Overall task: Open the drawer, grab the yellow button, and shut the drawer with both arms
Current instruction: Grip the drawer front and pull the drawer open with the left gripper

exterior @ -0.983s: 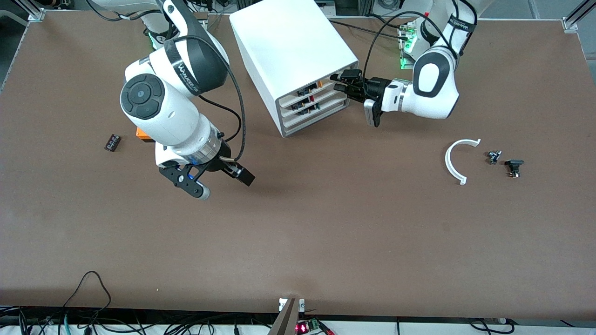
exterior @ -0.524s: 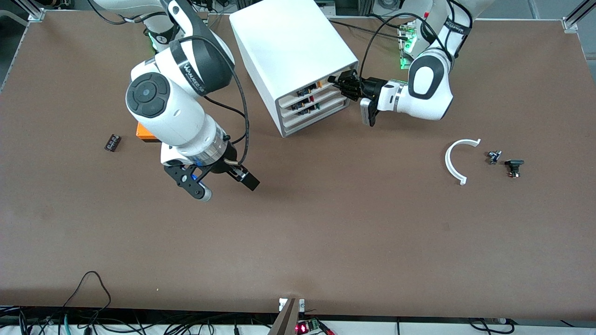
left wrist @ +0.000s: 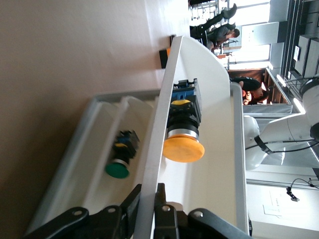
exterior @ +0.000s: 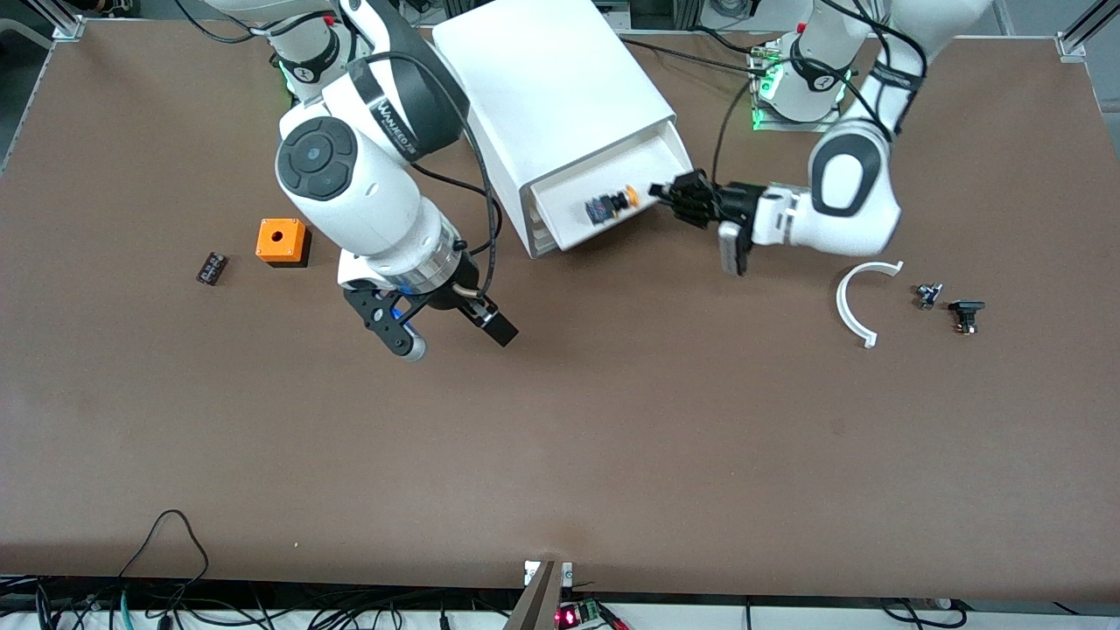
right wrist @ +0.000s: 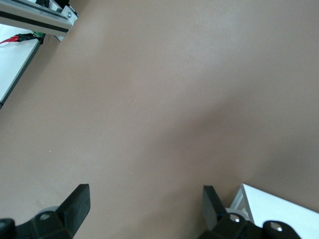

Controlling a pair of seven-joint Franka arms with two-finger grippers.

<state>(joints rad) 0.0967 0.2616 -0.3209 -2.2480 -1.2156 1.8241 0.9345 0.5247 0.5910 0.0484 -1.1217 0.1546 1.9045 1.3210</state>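
With our left gripper (exterior: 669, 194) clamped on the front panel of the pulled-out top drawer (exterior: 612, 188), the button (exterior: 612, 203) lies inside it, so next our right gripper (exterior: 451, 332), fingers wide over bare table, must reach in.

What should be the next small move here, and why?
Probably the right gripper, open over bare table, should move above the button. The drawer is out, the left gripper is shut on its front panel, and the button lies exposed.
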